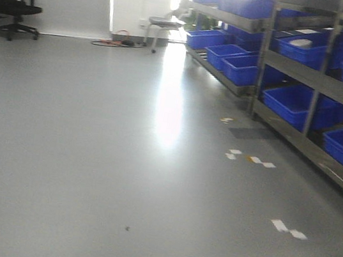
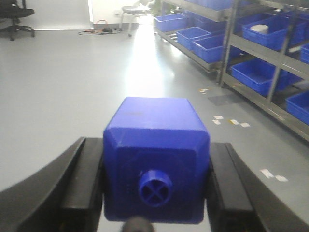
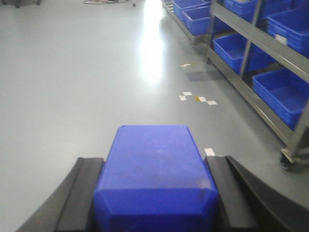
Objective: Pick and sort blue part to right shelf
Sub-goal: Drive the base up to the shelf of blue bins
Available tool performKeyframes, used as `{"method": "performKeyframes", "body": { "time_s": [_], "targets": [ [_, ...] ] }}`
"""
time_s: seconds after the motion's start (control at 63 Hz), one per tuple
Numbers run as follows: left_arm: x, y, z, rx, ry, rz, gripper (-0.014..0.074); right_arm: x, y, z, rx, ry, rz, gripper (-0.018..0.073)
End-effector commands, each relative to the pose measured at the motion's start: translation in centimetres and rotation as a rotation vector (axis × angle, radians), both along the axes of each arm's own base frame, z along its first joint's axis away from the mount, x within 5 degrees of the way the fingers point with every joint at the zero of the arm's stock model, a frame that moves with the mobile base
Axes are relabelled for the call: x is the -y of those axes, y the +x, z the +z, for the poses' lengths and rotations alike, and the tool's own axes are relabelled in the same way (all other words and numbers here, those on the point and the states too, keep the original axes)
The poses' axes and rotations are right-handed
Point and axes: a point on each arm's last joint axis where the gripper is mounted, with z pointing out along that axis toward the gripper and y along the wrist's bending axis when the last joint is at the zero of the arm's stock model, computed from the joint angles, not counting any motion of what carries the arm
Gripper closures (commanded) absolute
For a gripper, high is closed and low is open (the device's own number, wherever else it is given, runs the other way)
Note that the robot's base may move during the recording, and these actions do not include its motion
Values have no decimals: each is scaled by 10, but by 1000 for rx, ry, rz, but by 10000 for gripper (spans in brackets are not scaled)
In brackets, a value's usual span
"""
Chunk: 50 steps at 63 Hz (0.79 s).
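Note:
In the right wrist view my right gripper (image 3: 154,166) is shut on the blue part (image 3: 155,145), a solid-blue block with sloped shoulders; its near end runs off the bottom of the frame. In the left wrist view my left gripper (image 2: 155,162) is shut on a second blue block (image 2: 154,121) with a small round knob facing the camera. The right shelf (image 1: 323,86) stands along the right side, a steel rack holding large blue bins (image 1: 291,104). Both held blocks hang above the grey floor, left of the right shelf (image 3: 270,46). Neither gripper shows in the front view.
Grey floor (image 1: 90,155) stretches ahead with white tape marks (image 1: 251,158) near the rack. A black office chair (image 1: 13,1) stands at the far left, a stool (image 1: 164,27) and orange cable (image 1: 114,39) by the back wall. A rack caster (image 3: 286,162) sits low right.

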Motion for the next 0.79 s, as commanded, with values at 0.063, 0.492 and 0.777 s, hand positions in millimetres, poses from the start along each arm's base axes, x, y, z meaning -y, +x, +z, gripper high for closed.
{"method": "performKeyframes", "body": {
  "time_s": [0.063, 0.492, 0.777],
  "targets": [
    [0, 1, 17, 110, -15, 2, 284, 1, 1, 18, 123, -4, -5, 186],
    [0, 1, 17, 110, -15, 2, 284, 1, 1, 18, 123, -4, -5, 186],
    [0, 1, 17, 110, -15, 2, 284, 1, 1, 18, 123, -4, -5, 186]
  ]
}}
